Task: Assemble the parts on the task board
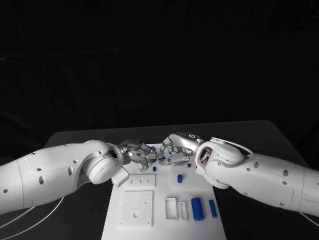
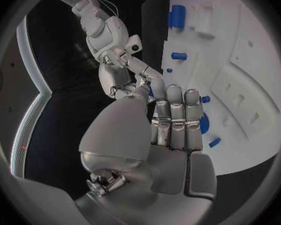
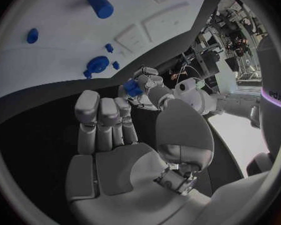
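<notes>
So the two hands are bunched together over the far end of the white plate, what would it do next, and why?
Probably lower the small blue part toward the task board. The left hand pinches that part in its fingers, held off the board, right beside the right hand, whose fingers also hold it. I cannot tell which slot it belongs in.

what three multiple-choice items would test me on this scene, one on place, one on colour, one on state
1. Where do the left hand and right hand meet?
A) over the far end of the white flat task board
B) over its near end
C) off the table

2. What colour is the large cylinder lying at the board's near end?
A) red
B) blue
C) grey

3. What is the left hand doing?
A) pinching a small blue part
B) lying flat and empty
C) lifting the board

Answers: 1 A, the head view shows them together there; 2 B, plainly blue; 3 A, the right wrist view shows the part at its fingertips.
</notes>
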You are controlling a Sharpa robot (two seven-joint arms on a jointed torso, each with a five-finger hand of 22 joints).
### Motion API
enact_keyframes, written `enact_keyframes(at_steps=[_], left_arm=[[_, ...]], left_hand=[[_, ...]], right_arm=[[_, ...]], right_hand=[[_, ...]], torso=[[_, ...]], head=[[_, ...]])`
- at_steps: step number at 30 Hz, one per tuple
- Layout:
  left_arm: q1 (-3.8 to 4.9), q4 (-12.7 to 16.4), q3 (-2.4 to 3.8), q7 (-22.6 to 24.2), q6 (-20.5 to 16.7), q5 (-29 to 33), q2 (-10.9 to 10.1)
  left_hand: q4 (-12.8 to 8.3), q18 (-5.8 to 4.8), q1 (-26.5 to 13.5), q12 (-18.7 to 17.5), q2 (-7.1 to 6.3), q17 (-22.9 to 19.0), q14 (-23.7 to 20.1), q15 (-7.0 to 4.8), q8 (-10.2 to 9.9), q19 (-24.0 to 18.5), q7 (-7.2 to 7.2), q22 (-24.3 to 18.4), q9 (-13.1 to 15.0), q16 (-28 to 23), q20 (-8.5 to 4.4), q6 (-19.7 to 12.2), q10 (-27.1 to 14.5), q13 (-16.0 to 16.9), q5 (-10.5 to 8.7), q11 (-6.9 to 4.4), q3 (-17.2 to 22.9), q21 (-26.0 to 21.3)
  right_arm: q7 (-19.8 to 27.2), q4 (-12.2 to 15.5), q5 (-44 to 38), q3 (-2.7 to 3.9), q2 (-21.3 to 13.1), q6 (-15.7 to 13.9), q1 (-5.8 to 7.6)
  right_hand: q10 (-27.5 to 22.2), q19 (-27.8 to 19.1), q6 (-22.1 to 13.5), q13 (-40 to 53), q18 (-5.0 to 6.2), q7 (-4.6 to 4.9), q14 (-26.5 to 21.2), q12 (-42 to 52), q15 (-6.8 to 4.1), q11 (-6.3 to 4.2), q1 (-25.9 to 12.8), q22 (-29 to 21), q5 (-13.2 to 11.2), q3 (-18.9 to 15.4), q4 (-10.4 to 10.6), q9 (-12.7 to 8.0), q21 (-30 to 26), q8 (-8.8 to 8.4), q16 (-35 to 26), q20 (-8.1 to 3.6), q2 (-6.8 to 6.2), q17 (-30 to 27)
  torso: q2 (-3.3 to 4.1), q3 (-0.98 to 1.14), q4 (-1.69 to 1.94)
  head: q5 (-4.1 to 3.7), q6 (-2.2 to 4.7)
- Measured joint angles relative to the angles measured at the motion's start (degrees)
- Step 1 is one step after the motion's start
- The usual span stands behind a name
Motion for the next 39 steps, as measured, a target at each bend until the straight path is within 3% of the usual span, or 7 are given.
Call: enact_keyframes(at_steps=[6, 9, 13, 22, 25, 31, 39], left_arm=[[0.0, -0.13, 0.02, -0.01, 0.02, 0.03, 0.17], [0.01, -0.15, 0.03, -0.01, 0.03, 0.05, 0.2], [0.01, -0.15, 0.03, -0.01, 0.08, 0.08, 0.19], [0.05, -0.14, 0.03, 0.04, 0.29, 0.11, -0.02], [0.05, -0.11, 0.03, 0.04, 0.42, 0.11, -0.19], [0.05, -0.09, 0.01, -0.06, 0.59, 0.04, -0.24], [0.05, -0.23, -0.01, -0.19, 0.61, -0.13, -0.62]], left_hand=[[-1.29, 0.01, 1.49, -0.3, 1.33, -0.48, -0.01, 0.01, 0.59, -0.43, 0.11, -0.25, 0.01, 0.0, 0.03, 0.54, 0.0, -0.34, 1.22, 0.0, -0.13, 0.0], [-1.03, 0.0, 2.2, -0.76, 0.95, -1.02, -0.2, 0.21, 0.59, -0.71, 0.24, -0.7, 0.01, 0.28, 0.31, 0.67, 0.0, -0.71, -1.71, 0.0, 2.72, 0.0], [-0.81, 0.01, 2.25, -0.77, 0.89, -1.35, -0.21, 0.22, 0.58, -0.71, 0.44, -0.79, -0.01, 0.28, 0.31, 0.86, 0.0, -0.84, -2.35, 0.01, 4.75, 0.24], [-2.98, 0.01, 0.33, -1.0, -0.82, -2.0, -0.62, 0.23, 0.58, -1.13, 0.45, -1.14, -0.01, 1.33, 0.31, 0.86, 0.22, -0.88, 3.13, -0.18, 7.29, 0.88], [-6.81, 0.0, -3.48, -1.0, -1.02, -2.48, -0.62, 0.23, 0.58, -1.59, 0.45, -1.51, -0.01, 1.83, 0.47, 0.86, 0.43, -0.94, 4.38, -0.38, 9.79, 1.56], [-21.23, 0.0, -18.61, -1.0, -0.04, -3.88, -0.82, 0.43, 0.82, -1.64, 0.79, -2.64, 0.1, 2.66, 0.42, 1.21, 0.72, -1.06, 4.54, -0.52, 19.98, 2.9], [-27.1, 0.01, -26.1, -1.0, 1.23, -4.61, -0.82, 0.44, 0.92, -1.42, 1.03, -3.61, 3.91, 3.11, 0.64, 1.5, 1.07, -1.13, 5.22, -0.58, 25.66, 4.02]], right_arm=[[-0.13, -0.01, 0.01, -0.04, -0.01, 0.14, 0.0], [-0.18, -0.04, 0.01, -0.06, -0.01, 0.18, -0.01], [-0.21, -0.09, 0.01, -0.07, -0.01, 0.21, -0.01], [-0.13, -0.35, 0.03, -0.13, -0.27, 0.21, -0.06], [-0.12, -0.56, 0.04, -0.14, -0.51, 0.18, -0.07], [-0.08, -0.7, 0.07, -0.14, -0.75, 0.08, -0.06], [-0.05, -0.54, 0.29, -0.11, -1.7, -0.12, -0.06]], right_hand=[[0.01, 0.0, 0.0, 0.0, 0.0, 0.0, 0.0, 0.0, 0.0, 0.01, 0.0, 0.0, 0.0, 0.16, 0.16, -0.03, 0.0, -0.01, 0.0, 0.0, 0.0, 0.0], [0.01, 0.0, 0.0, 0.0, 0.0, 0.0, 0.0, 0.0, 0.0, 0.01, 0.0, -0.01, 0.0, 0.16, 0.16, -0.03, 0.0, -0.01, 0.0, 0.0, 0.0, 0.0], [0.08, 0.0, 0.0, 0.0, 0.0, 0.0, 0.0, 0.0, 0.0, 0.08, 0.0, -0.01, 0.0, 0.16, 0.16, -0.03, 0.0, -0.13, 0.0, 0.0, 0.0, -0.01], [0.1, 0.0, 0.0, 0.0, 0.01, 0.0, 0.0, -0.2, 0.01, 0.09, -0.23, -0.01, 0.1, 0.16, 0.16, -0.02, 0.0, -0.12, 0.0, 0.01, -0.24, -0.01], [0.1, 0.0, 0.0, 0.0, 0.01, 0.0, 0.0, -0.28, 0.02, 0.09, -0.23, -0.01, 0.23, 0.16, 0.16, -0.02, 0.0, -0.36, 0.0, 0.01, -0.23, -0.01], [0.11, 0.0, 0.0, 0.0, 0.01, 0.0, 0.02, -0.45, 0.03, 0.1, -0.47, -0.02, 0.23, 0.15, 0.17, -0.02, 0.0, -0.45, -0.23, 0.01, -0.47, -0.01], [-0.19, -0.23, -0.52, -0.12, 0.01, 0.52, 0.02, -0.83, 0.16, 0.29, -0.99, -0.02, 1.11, -0.38, 1.04, -0.02, 0.0, -0.83, -0.5, -0.06, -1.45, -0.06]], torso=[[0.02, 0.0, -0.05], [0.02, 0.0, -0.07], [0.02, 0.0, -0.03], [-0.02, -0.01, -0.02], [-0.02, -0.02, -0.03], [-0.02, -0.03, -0.04], [-0.01, -0.05, -0.03]], head=[[0.09, -0.08], [0.07, -0.1], [0.05, -0.16], [0.08, -0.18], [0.12, -0.18], [0.19, -0.14], [0.29, -0.13]])
